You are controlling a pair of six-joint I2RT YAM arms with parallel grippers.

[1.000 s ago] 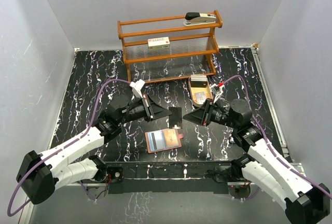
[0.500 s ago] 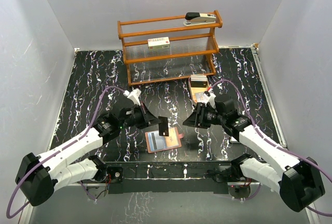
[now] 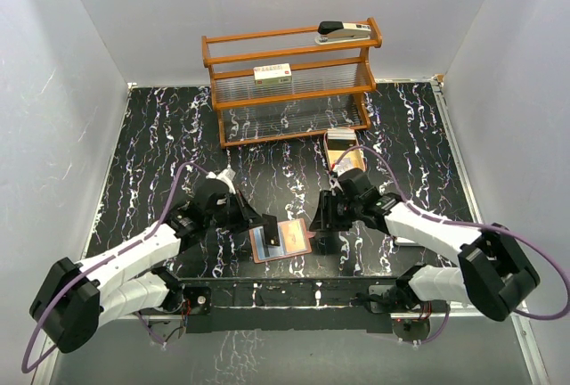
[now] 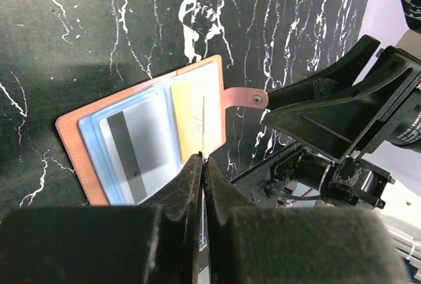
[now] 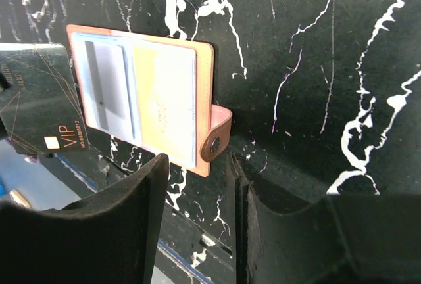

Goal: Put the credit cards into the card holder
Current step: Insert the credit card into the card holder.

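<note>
- left gripper [image 4: 202,165] is clamped on a dark card [image 4: 203,123], held edge-down over the holder [image 4: 85,165], apparently for slotting into a pocket.
- right gripper [image 5: 195,165] is partly open just beside the tab [image 5: 214,139], probably to steady it.
- holder lies open, hemmed between both grippers near the table's [image 3: 160,135] front edge; little side room is left.

left hand [image 4: 202,162] pinching card [image 4: 203,123], card holder [image 4: 150,134] open
</note>
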